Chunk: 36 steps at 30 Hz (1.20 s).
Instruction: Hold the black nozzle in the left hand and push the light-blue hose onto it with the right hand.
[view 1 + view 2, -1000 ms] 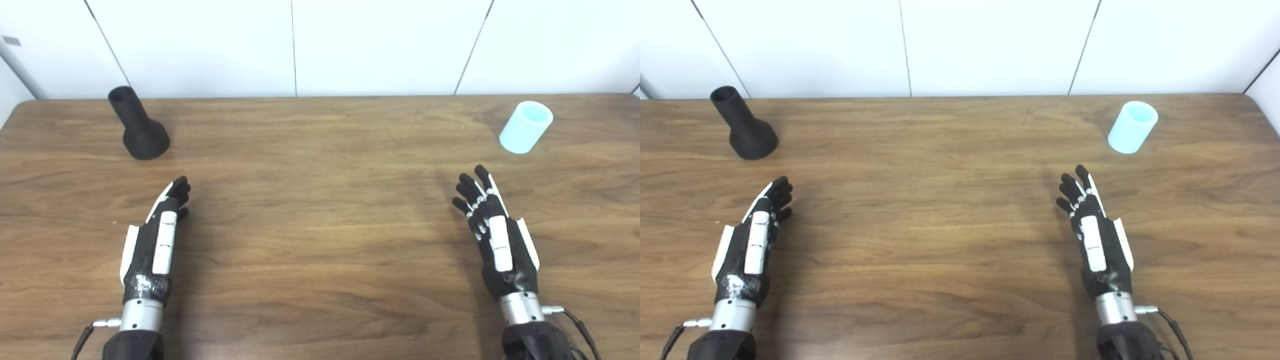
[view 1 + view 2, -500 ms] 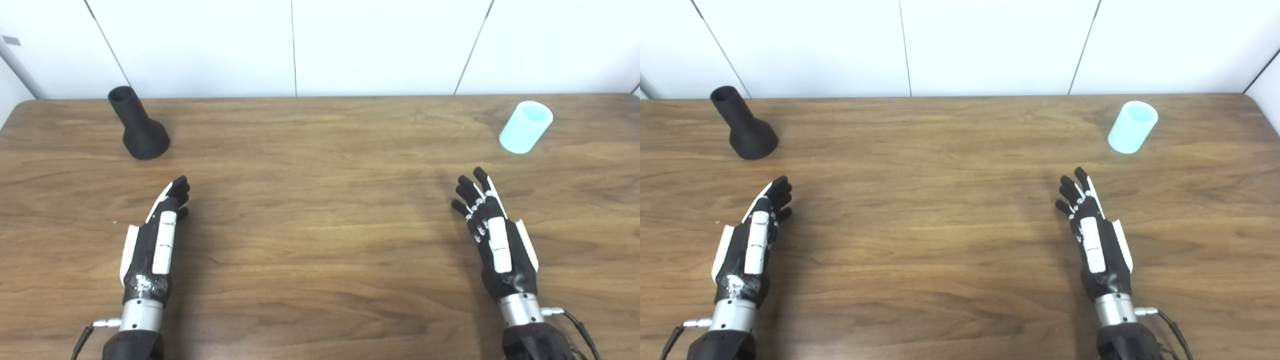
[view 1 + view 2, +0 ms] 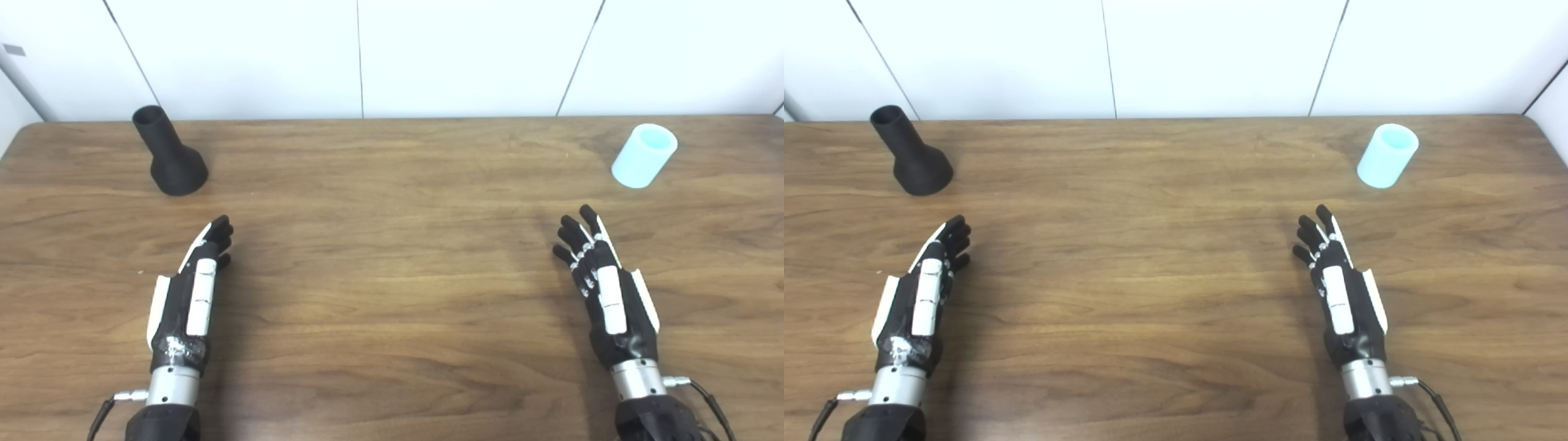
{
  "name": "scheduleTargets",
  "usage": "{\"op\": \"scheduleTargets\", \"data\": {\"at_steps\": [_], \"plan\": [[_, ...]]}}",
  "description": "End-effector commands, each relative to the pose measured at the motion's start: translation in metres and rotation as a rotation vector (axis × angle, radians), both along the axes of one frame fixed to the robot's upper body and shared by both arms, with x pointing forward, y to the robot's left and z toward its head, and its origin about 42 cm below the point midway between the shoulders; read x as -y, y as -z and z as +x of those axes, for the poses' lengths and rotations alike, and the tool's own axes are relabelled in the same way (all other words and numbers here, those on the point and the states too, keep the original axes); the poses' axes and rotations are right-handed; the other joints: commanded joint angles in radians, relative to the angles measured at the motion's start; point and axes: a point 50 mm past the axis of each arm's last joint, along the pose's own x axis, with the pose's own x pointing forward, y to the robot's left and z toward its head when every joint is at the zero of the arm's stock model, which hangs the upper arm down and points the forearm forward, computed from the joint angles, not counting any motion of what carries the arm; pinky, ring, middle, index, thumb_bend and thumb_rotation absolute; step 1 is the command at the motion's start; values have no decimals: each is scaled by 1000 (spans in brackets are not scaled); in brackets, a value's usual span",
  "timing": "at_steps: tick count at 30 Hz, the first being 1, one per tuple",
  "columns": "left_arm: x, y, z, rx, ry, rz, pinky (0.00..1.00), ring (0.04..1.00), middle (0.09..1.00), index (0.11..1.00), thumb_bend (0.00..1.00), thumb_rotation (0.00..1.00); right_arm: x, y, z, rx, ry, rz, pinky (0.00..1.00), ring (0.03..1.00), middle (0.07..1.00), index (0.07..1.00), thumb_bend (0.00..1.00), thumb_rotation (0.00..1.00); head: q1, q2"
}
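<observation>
White wall panels back the wooden table. Both hands are empty with fingers extended and apart. The black nozzle stands on its flared base at the far left, well ahead of the left hand. The light-blue hose stands upright at the far right, ahead of the right hand. Step in hand: reach. Approach each part from the side; grasp the nozzle low, leaving its narrow neck exposed. Avoid tipping either part.

Right hand practically still, short of the light-blue hose.
</observation>
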Motion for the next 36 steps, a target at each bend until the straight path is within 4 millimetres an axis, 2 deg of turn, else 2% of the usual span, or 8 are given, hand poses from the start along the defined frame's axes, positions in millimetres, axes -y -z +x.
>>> {"op": "scheduleTargets", "data": {"at_steps": [1,36], "plan": [[-1,3,-21,-9,4,9,934,937,920,917,488,930,1,-3,-3,22,1,-3,889,933,922,971,621,954,0,1],[-2,2,-21,-7,4,12,934,936,923,918,481,920,1,-4,-3,19,-1,3,882,927,918,970,611,963,-1,7]]}}
